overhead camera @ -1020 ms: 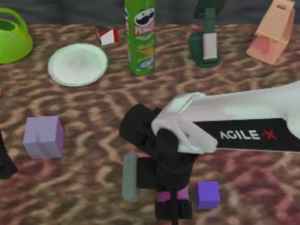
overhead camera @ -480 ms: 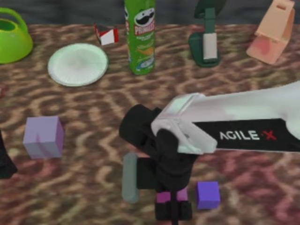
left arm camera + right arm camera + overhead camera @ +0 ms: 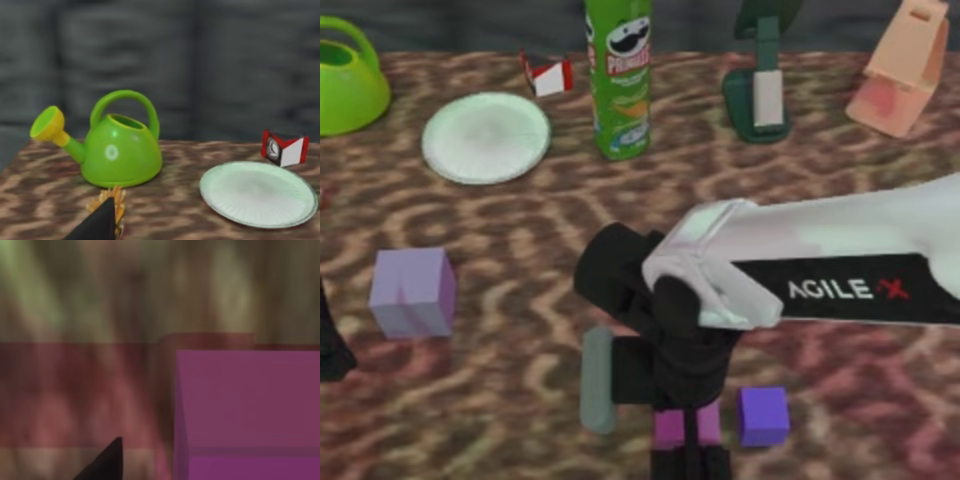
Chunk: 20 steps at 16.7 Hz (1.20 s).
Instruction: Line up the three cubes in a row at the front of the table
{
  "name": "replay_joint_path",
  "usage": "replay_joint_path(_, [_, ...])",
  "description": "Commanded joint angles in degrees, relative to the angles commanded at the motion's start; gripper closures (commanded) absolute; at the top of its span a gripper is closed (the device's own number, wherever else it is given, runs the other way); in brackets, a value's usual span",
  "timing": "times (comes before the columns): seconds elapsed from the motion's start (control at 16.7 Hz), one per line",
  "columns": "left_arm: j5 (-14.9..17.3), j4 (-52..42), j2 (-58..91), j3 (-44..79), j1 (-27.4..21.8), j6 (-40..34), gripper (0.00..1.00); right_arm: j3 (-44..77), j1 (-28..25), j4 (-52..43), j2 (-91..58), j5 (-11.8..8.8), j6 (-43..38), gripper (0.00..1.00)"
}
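The magenta cube (image 3: pixel 686 425) rests on the table (image 3: pixel 520 400) at the front centre, and it fills one side of the right wrist view (image 3: pixel 245 410). Directly over it is my right gripper (image 3: pixel 688 462), open; one dark fingertip (image 3: pixel 109 462) stands clear of the cube's side. Just to the right of the magenta cube sits the small violet cube (image 3: pixel 763 415). The large lavender cube (image 3: pixel 412 292) is far off at the left. My left arm (image 3: pixel 330 350) is parked at the left edge, one fingertip (image 3: pixel 102 222) showing, open.
Along the back stand a green watering can (image 3: pixel 345 85), a white plate (image 3: pixel 485 137), a small red-and-white box (image 3: pixel 548 75), a green crisp can (image 3: pixel 618 80), a dark green stand (image 3: pixel 760 95) and a peach-coloured object (image 3: pixel 900 75).
The right gripper's fingers have come off the magenta cube and sit nearer the front edge, so more of the cube's top shows. None of the cubes has moved.
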State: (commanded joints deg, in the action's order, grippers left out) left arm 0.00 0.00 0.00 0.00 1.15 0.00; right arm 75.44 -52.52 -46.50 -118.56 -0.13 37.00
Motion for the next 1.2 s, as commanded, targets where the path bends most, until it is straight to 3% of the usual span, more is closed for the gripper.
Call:
replay_joint_path(0.3, [0.0, 0.0, 0.0, 0.0, 0.0, 0.0, 0.0, 0.75, 0.01, -1.01, 0.4, 0.0, 0.05, 0.0])
replay_joint_path(0.72, [0.0, 0.0, 0.0, 0.0, 0.0, 0.0, 0.0, 8.06, -0.35, -13.79, 5.52, -0.06, 0.22, 0.0])
replay_joint_path(1.2, [0.15, -2.31, 3.42, 3.27, -0.47, -0.47, 0.0, 5.85, 1.7, -11.56, 9.2, -0.38, -0.76, 0.0])
